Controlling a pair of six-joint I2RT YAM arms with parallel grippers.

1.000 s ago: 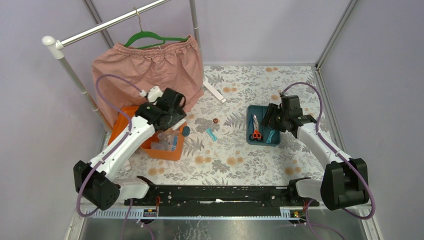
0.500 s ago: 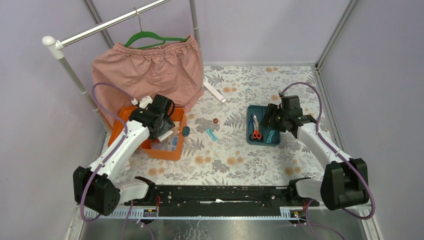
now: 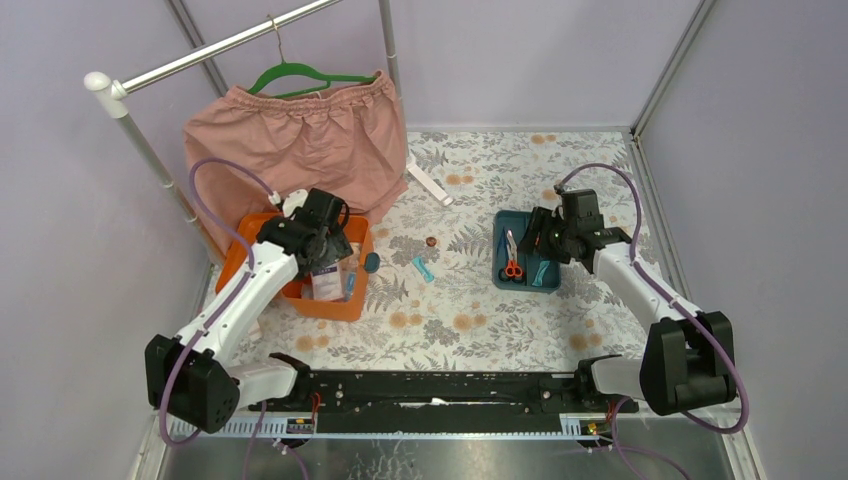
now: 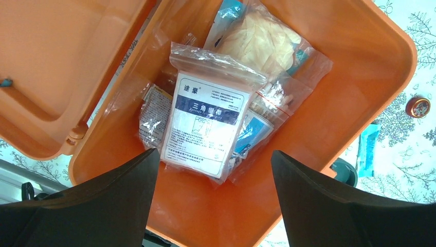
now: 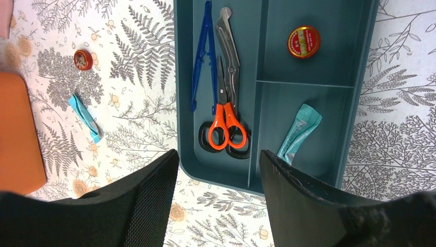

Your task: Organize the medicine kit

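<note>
The medicine kit's orange box (image 3: 345,308) lies open at the left, its lid (image 4: 56,67) swung back. My left gripper (image 4: 215,154) hangs open just above the box (image 4: 360,67) with nothing between its fingers. Below it lie a white-labelled packet (image 4: 205,123) and several clear bags. The dark teal insert tray (image 3: 527,282) sits at the right. My right gripper (image 5: 218,153) stands open and empty over the tray's near rim (image 5: 216,177). In the tray are orange-handled scissors (image 5: 226,118), blue tweezers (image 5: 203,56), a round tin (image 5: 303,42) and a teal packet (image 5: 299,133).
Loose between box and tray lie a small red tin (image 3: 432,241) and a teal packet (image 3: 423,268). A white strip (image 3: 430,185) lies further back. A pink garment (image 3: 300,140) hangs on a rail behind the box.
My left gripper has come down over the box and opened wider; the white-labelled packet now lies in the box below it. The right arm has hardly moved.
</note>
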